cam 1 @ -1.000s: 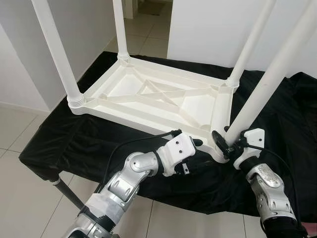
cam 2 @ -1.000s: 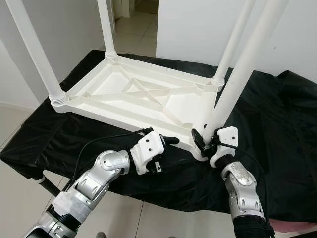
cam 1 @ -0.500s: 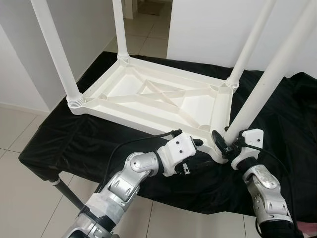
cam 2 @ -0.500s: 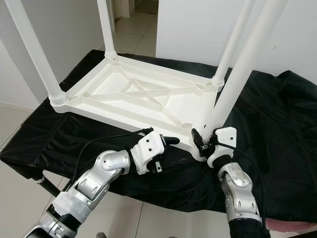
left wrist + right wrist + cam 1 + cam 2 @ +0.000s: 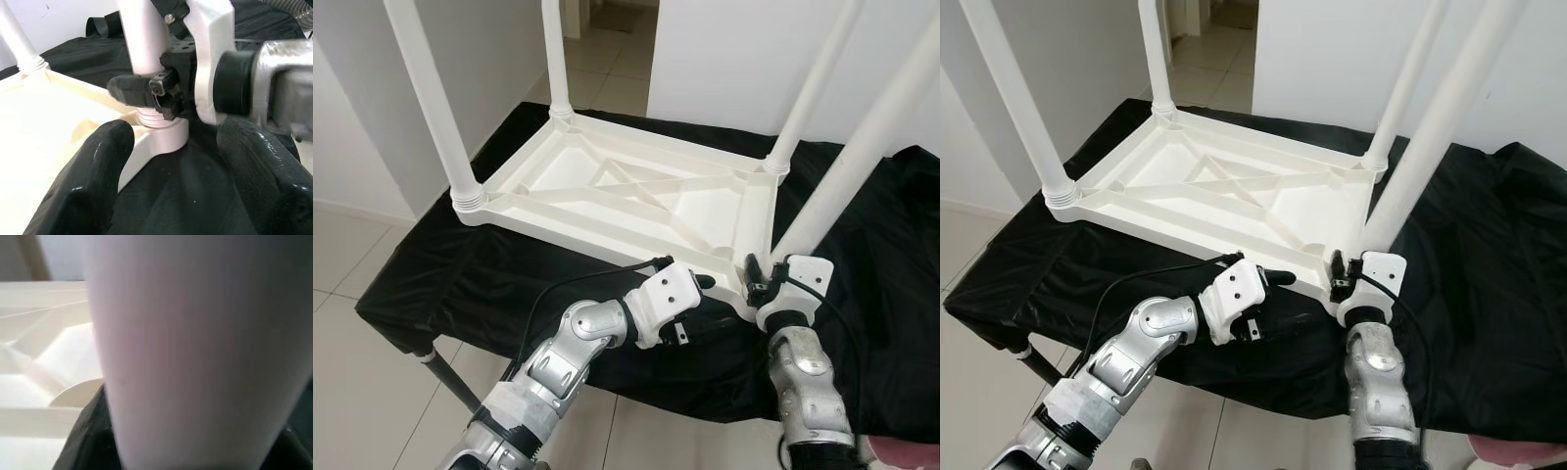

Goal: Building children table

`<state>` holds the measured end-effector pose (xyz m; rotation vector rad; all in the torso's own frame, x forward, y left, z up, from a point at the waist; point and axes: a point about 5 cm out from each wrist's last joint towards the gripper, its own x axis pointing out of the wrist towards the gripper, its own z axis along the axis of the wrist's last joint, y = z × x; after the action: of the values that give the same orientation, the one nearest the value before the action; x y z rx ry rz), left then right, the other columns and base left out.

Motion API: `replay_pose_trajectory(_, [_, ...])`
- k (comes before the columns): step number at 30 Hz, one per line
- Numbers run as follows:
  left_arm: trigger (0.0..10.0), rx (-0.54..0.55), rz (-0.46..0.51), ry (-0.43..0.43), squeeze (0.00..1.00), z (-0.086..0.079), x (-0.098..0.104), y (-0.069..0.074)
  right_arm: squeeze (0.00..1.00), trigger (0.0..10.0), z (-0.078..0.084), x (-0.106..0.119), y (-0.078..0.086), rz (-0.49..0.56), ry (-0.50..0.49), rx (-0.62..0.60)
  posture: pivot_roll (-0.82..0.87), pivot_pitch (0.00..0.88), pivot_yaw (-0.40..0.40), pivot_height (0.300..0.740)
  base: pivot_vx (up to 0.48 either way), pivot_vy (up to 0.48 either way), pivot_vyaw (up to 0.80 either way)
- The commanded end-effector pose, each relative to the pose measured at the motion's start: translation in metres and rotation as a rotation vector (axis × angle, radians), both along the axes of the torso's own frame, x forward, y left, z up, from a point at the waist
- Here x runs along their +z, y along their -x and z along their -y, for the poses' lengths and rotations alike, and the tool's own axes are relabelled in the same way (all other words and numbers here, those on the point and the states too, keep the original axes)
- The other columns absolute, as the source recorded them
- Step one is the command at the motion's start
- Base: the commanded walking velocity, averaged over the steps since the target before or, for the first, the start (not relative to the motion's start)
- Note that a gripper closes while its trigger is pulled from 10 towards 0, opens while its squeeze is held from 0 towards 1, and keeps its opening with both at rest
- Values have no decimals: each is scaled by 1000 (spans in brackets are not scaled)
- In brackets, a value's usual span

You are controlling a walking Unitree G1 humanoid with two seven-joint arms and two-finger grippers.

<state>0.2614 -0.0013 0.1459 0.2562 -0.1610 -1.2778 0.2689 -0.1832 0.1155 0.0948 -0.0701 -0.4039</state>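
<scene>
The upturned white children's table (image 5: 636, 196) lies on a black-draped worktop (image 5: 460, 284), four legs up. I judge the near-right leg (image 5: 842, 186) is being seated in its corner socket (image 5: 156, 139); next comes a firm twist or push. My right end effector (image 5: 762, 284) is pinched around that leg just above the socket. My left end effector (image 5: 171, 166) hovers spread just near of the same corner, gripping nothing, its fingers (image 5: 98, 166) beside the table's edge.
</scene>
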Motion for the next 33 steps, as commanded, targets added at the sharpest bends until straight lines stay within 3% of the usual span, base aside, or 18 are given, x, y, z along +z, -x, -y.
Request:
replay_pose_trajectory(1, [10000,1,5,-14,0,1,-1,1,0,10000,4,-19,11,-97,-73,-115,-80,0,-21,740,0,0,0])
replay_pose_trajectory(4, [10000,1,4,-14,0,2,-2,1,0,10000,-8,-16,7,-94,-81,-29,-85,0,-22,740,0,0,0])
replay_pose_trajectory(16, [10000,6,5,-10,0,3,-1,0,0,10000,-13,-8,6,-61,-65,-10,-83,0,-29,740,0,0,0])
replay_pose_trajectory(17, [10000,5,4,-9,0,3,-1,1,1000,10000,-13,-5,5,-49,-58,1,-82,0,-32,740,0,0,0])
replay_pose_trajectory(28, [10000,7,4,-11,0,1,-2,2,1000,10000,3,0,9,31,5,153,-81,0,-36,740,0,0,0])
replay_pose_trajectory(33, [10000,3,-3,-7,0,-3,-2,3,1000,10000,10,-2,15,64,31,292,-83,0,-46,740,0,0,0])
